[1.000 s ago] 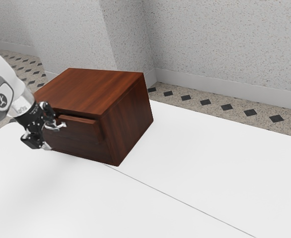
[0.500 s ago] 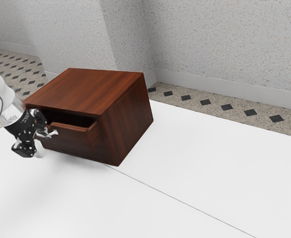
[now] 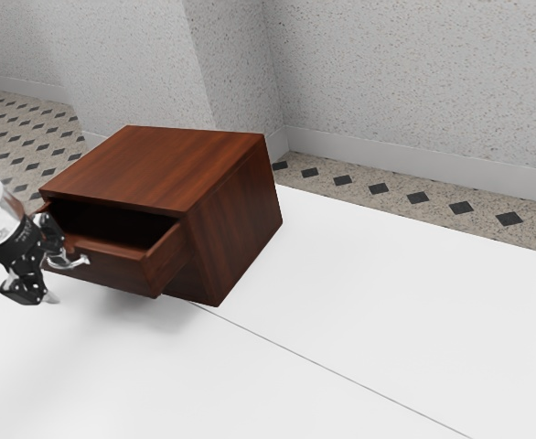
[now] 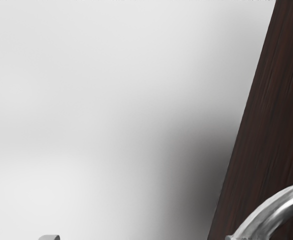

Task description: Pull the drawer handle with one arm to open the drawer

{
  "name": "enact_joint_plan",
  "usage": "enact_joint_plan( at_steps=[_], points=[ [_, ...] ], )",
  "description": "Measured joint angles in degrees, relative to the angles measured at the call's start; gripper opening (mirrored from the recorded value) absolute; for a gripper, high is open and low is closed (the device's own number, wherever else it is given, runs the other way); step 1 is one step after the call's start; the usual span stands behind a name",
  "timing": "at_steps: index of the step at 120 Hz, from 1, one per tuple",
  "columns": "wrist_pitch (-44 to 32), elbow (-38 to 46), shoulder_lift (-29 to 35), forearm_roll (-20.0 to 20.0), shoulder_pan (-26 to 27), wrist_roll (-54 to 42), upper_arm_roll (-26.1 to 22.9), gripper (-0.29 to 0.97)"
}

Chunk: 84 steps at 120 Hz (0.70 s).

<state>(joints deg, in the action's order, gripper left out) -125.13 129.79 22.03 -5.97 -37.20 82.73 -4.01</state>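
Note:
A dark wooden cabinet (image 3: 190, 178) stands on the white table (image 3: 359, 329). Its drawer (image 3: 126, 251) is pulled partway out toward the exterior view's left, with the dark cavity above the front panel showing. A curved silver handle (image 3: 67, 262) sits on the drawer front, and my black gripper (image 3: 50, 259) is open with one finger hooked on it at the exterior view's far left. In the wrist view the drawer front (image 4: 266, 150) and the metal handle (image 4: 271, 217) lie close under the hand.
Speckled grey walls and a tiled floor with black diamonds (image 3: 414, 197) lie behind the table. A thin seam (image 3: 323, 366) runs across the tabletop in front of the cabinet.
My gripper has moved toward the exterior view's left with the handle, and the drawer has slid further out of the cabinet.

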Motion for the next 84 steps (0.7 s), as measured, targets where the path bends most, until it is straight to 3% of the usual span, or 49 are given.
enact_joint_plan(
  at_steps=[84],
  points=[
    [-1.2,5.0,5.2,-2.0,-3.4,-1.7,-0.2,0.41]
  ],
)
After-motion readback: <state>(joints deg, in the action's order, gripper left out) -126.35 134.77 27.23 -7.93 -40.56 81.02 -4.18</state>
